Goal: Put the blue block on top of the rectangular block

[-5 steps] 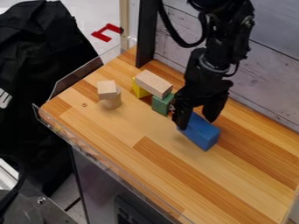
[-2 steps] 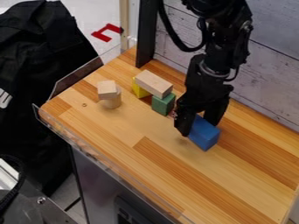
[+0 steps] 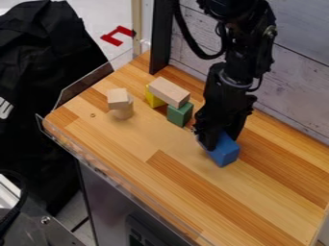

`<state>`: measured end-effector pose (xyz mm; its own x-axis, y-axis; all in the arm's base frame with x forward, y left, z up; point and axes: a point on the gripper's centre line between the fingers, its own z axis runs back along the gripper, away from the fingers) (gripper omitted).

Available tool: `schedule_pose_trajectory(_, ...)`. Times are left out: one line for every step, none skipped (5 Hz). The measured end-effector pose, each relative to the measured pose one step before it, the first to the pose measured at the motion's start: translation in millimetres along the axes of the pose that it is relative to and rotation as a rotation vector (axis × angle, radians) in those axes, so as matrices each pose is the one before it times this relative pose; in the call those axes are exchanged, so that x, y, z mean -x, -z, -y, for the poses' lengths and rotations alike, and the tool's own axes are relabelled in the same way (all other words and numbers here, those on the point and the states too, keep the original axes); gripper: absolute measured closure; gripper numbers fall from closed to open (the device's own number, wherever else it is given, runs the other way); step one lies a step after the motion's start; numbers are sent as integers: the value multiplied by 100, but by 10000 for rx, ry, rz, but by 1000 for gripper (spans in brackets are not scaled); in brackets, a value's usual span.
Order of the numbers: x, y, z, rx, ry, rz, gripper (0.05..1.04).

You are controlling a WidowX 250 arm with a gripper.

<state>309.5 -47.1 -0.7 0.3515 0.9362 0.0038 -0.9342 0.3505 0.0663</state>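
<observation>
Fingers (image 3: 208,138) are closed on the blue block (image 3: 225,151), straddling its rear portion at the desk (image 3: 160,192), pointing downward. The arm (image 3: 238,50) enters from the top edge of the view and hangs nearly vertical, its lower section inclined slightly toward the left of the view. The rectangular block (image 3: 169,92) lies near the blue block, bridging the yellow block (image 3: 153,99) and the green block (image 3: 180,115).

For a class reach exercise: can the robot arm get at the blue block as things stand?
Likely yes: the gripper is right at the blue block, no other block tops it, and the green block stands apart.
</observation>
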Motion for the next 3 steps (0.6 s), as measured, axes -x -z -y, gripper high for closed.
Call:
schedule_pose_trajectory(-943, -1636, -465, 437, 60, 292, 532)
schedule_pose_trajectory(-2142, -3500, 11, 852, -69, 585, 532)
schedule_pose_trajectory(-2637, -1628, -262, 258, -343, 545, 532)
